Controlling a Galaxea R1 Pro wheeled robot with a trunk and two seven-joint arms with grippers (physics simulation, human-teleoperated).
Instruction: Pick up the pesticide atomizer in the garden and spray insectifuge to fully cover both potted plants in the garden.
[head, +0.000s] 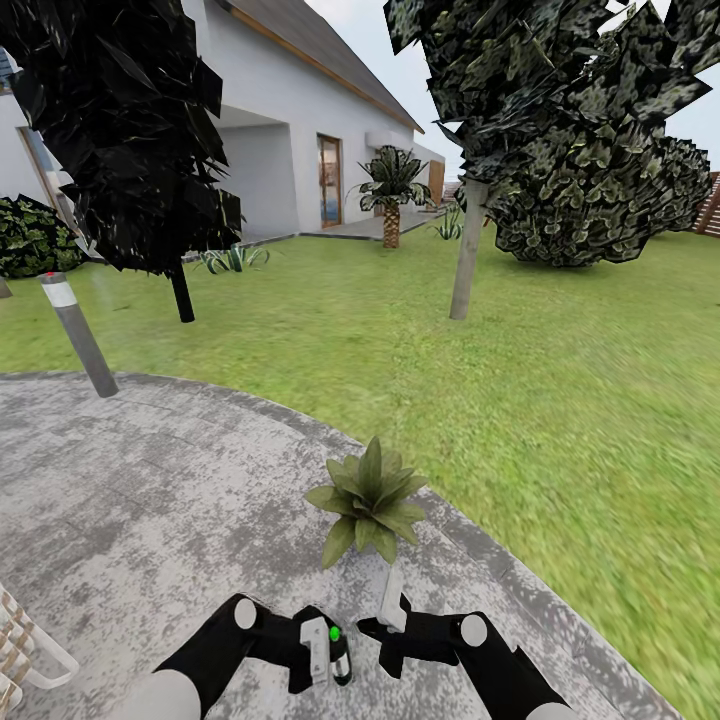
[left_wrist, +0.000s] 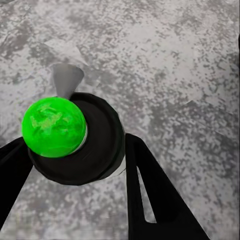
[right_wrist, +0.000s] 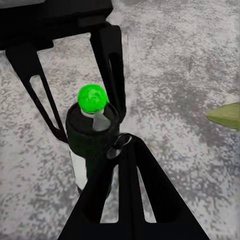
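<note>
While my left gripper (head: 322, 655) clamps its fingers (left_wrist: 150, 195) around the pesticide atomizer (left_wrist: 75, 137), the bottle stands upright over the grey paved patio (head: 150, 500), its top (right_wrist: 93, 98) glowing green. My right gripper (head: 385, 625) sits just beside it; whether it is open I cannot tell. One potted plant (head: 368, 498) sits near, at the patio's edge by the lawn (head: 560, 380).

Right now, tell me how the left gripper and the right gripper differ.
The left gripper is shut on the pesticide atomizer, its fingers flanking the dark bottle; the right gripper holds nothing. The left points toward the robot's middle; the right's black fingers reach toward the bottle. Both are black and hover low over the grey paving.
</note>
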